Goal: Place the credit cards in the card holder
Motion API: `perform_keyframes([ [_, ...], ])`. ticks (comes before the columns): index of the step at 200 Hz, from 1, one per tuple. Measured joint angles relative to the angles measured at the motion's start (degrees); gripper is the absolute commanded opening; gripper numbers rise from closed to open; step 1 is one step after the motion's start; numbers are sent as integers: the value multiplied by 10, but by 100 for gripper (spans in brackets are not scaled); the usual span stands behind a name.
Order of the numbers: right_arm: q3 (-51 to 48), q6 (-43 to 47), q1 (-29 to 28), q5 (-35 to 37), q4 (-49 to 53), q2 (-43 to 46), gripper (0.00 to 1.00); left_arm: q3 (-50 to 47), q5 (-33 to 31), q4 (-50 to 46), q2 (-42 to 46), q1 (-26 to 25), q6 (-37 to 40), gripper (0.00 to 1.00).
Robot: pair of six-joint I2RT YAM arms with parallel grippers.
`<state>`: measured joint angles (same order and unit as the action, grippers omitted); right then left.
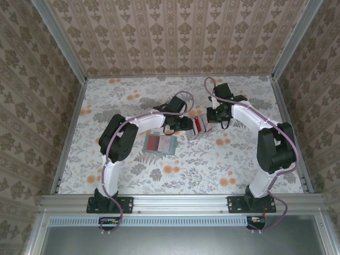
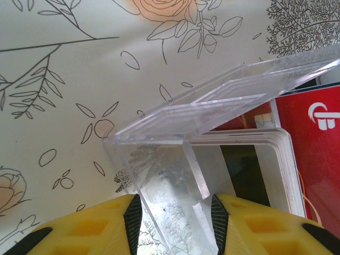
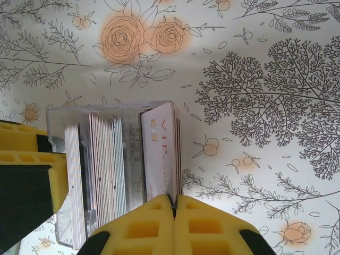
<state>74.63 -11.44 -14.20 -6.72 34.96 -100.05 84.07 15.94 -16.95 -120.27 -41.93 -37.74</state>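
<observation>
One VIP card (image 3: 159, 151) stands in the card holder (image 3: 106, 114), long axis straight out from the right gripper (image 3: 174, 204) pinching it (left gripper (image 2: 175, 218) clamps the holder).

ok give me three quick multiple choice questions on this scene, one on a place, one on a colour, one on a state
1. Where do the fanned cards lie relative to the card holder?
A to its left
B to its right
C stacked on top of it

2. What colour is the VIP card pinched by the right gripper?
A blue
B white
C green

3. How is the left gripper?
A wide open in the air
B shut on a red card
C shut on the card holder

Answers:
1 A, the top view shows them flat, left of the holder.
2 B, the right wrist view shows a white face.
3 C, its yellow fingers clamp the clear wall.
</observation>
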Motion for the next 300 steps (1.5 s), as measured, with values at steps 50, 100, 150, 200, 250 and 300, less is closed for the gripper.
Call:
perform_keyframes([
  [50,0,6,2,21,6,2,20,0,1,1,0,0,0,42],
  [100,0,9,3,26,11,3,5,0,2,0,0,0,0,42],
  [150,0,9,3,23,11,6,0,1,4,1,-1,0,0,42],
  [200,-4,7,3,2,11,38,0,1,5,1,-2,0,0,42],
  [250,-5,6,3,-15,11,50,0,1,8,3,-3,0,-2,42],
  [300,-5,8,0,11,11,29,0,1,8,3,-3,0,-2,42],
])
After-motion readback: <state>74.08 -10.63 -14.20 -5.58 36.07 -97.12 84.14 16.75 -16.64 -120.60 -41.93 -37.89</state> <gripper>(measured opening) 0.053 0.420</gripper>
